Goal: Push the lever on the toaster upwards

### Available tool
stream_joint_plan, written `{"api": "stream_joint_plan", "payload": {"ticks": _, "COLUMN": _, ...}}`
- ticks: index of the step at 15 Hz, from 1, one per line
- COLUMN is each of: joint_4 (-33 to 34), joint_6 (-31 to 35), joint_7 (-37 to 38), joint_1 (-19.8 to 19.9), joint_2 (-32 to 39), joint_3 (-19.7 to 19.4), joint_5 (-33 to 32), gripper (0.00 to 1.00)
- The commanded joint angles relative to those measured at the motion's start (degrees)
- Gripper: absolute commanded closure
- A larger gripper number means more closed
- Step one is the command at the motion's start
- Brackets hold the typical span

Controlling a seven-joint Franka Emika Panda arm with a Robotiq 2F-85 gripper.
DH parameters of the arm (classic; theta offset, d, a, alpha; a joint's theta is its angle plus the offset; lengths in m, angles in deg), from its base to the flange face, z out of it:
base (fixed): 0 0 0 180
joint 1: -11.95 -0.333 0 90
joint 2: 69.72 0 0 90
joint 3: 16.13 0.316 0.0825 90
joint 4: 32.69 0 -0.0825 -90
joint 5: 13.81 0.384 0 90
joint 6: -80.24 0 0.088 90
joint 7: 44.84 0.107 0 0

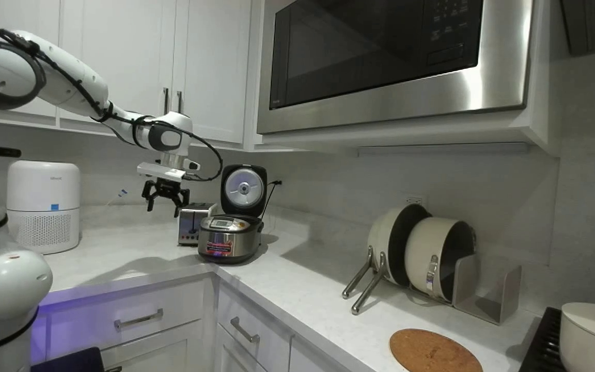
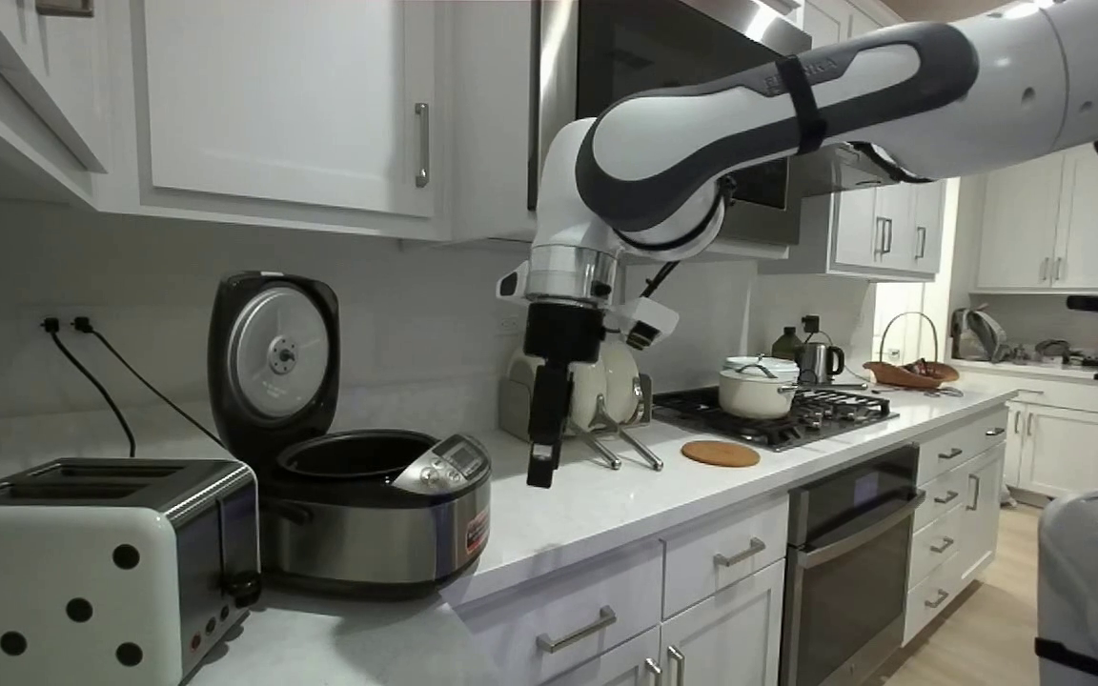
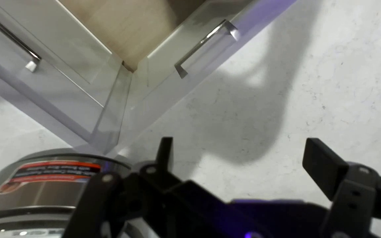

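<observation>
The toaster stands on the counter beside the cooker. In an exterior view its near side (image 2: 63,591) is white with black dots and its top and front are silver and dark. Its black lever (image 2: 244,588) sits low on the front face, near the bottom of its slot. The toaster (image 1: 189,227) also shows in an exterior view, partly hidden by the cooker. My gripper (image 1: 163,207) points down, open and empty, above the counter and apart from the toaster; it also shows side-on (image 2: 543,467). In the wrist view the fingers (image 3: 239,147) are wide apart over bare counter; the toaster cannot be made out there.
A silver cooker (image 1: 225,243) with its lid (image 2: 277,353) raised stands right beside the toaster. A white appliance (image 1: 43,206) is at the back of the counter. Pans (image 1: 437,258) in a rack and a cork mat (image 1: 434,351) lie farther along. Cabinets (image 1: 122,62) hang above.
</observation>
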Motion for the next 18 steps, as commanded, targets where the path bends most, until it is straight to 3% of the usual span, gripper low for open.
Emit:
{"api": "stream_joint_plan", "payload": {"ticks": 1, "joint_4": -2.9, "joint_6": 8.0, "joint_7": -1.8, "joint_1": -2.1, "joint_2": 1.2, "joint_3": 1.9, "joint_5": 4.7, "gripper": 0.0}}
{"api": "stream_joint_plan", "payload": {"ticks": 6, "joint_4": -7.5, "joint_6": 24.6, "joint_7": -0.9, "joint_1": -5.0, "joint_2": 2.1, "joint_3": 5.1, "joint_5": 8.0, "gripper": 0.0}}
{"api": "stream_joint_plan", "payload": {"ticks": 14, "joint_4": -12.8, "joint_6": 48.1, "joint_7": 0.7, "joint_1": -9.2, "joint_2": 6.5, "joint_3": 8.9, "joint_5": 4.7, "gripper": 0.0}}
{"api": "stream_joint_plan", "payload": {"ticks": 17, "joint_4": -12.9, "joint_6": 51.8, "joint_7": 1.7, "joint_1": -9.3, "joint_2": 9.0, "joint_3": 9.5, "joint_5": 1.0, "gripper": 0.0}}
{"api": "stream_joint_plan", "payload": {"ticks": 18, "joint_4": -13.0, "joint_6": 49.4, "joint_7": 1.0, "joint_1": -9.8, "joint_2": 7.7, "joint_3": 8.5, "joint_5": 2.3, "gripper": 0.0}}
